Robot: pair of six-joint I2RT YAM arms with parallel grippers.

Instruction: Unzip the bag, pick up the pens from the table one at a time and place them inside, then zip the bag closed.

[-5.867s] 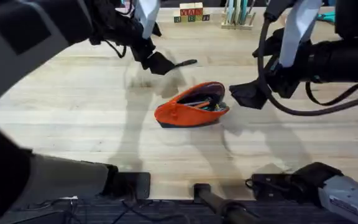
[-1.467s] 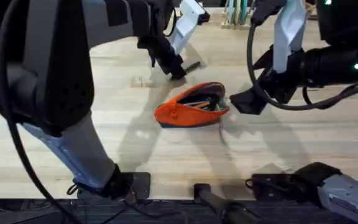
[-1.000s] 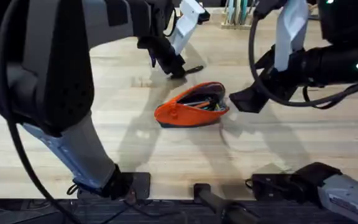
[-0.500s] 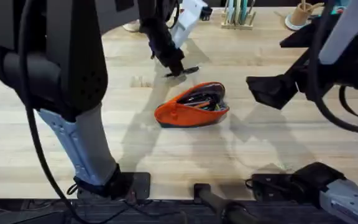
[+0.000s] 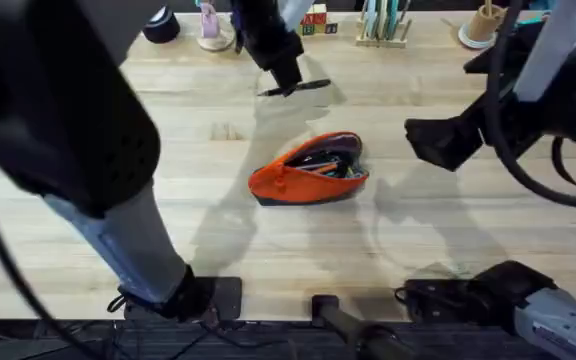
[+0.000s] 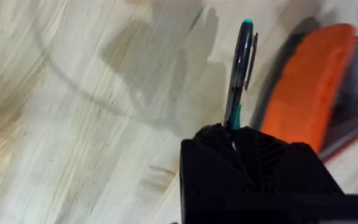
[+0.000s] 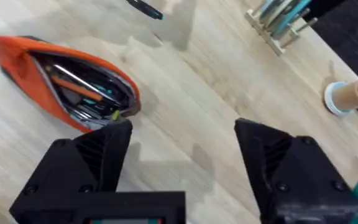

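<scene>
- Above the worktop (image 5: 118,200), toward twelve o'clock from the bag (image 5: 308,170), the left gripper (image 5: 288,80) is holding the black pen (image 5: 296,88), its fingers closed around its middle.
- From the left wrist camera, the black pen (image 6: 240,68) is sticking straight out of the clamped gripper (image 6: 232,134), a teal dot at its far end, and the orange side of the bag (image 6: 303,87) is lying just beside it.
- Holding the pen near its middle is probably leaving one free end to lead into the pouch mouth first.
- At about three o'clock from the bag, the right gripper (image 5: 438,140) is hovering with its fingers spread wide and nothing between them; the wrist view shows both fingers (image 7: 92,155) well apart.
- Parked off to the side, it is likely keeping out of the drop path while staying near for the zip.
- On the worktop the bag (image 7: 67,81) is lying unzipped, mouth gaping, with an orange pen (image 7: 73,84) and other slim items already inside.
- Compared with half a second ago, the left gripper is carrying the pen higher and farther toward twelve o'clock, clear of the wood where it was lying.
- Compared with a second ago, the right gripper is sitting farther out toward three o'clock.
- Throughout, the bag is keeping its place.
- Judging by this, the second pen's drop-in and the zipping are both remaining.
</scene>
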